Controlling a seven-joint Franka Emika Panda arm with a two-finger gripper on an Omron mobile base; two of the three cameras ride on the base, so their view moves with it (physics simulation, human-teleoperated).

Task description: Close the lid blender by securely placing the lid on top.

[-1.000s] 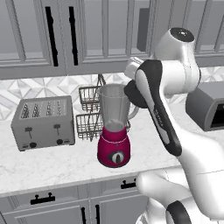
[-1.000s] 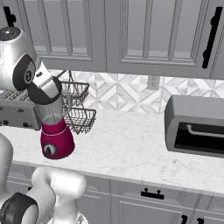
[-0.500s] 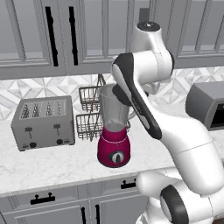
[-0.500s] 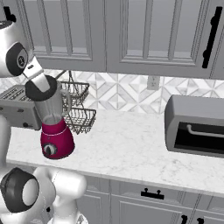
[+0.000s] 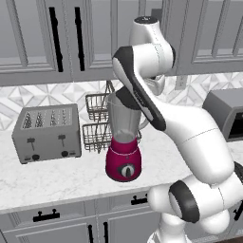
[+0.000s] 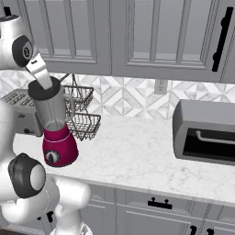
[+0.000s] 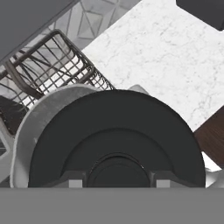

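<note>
Both end effector [image 7: 117,183] fingers clamped on lid [image 7: 118,140], lid over blender [image 6: 54,126] jar rim.

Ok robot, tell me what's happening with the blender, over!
Gripper shut on round black lid. Lid over the jar rim of the magenta-based blender, slightly off-centre. Wire basket rack beside it, not blocking.

The blender [image 5: 124,147] has a glossy magenta base, a grey dial and a clear grey jar; its lid [image 6: 44,88] is black. The toaster [image 5: 46,132] is grey (matte), the wire basket [image 6: 81,115] dark, the counter [image 6: 142,153] white marble with faint grey veining, the backsplash [image 6: 126,97] grey-and-white geometric tile.
</note>
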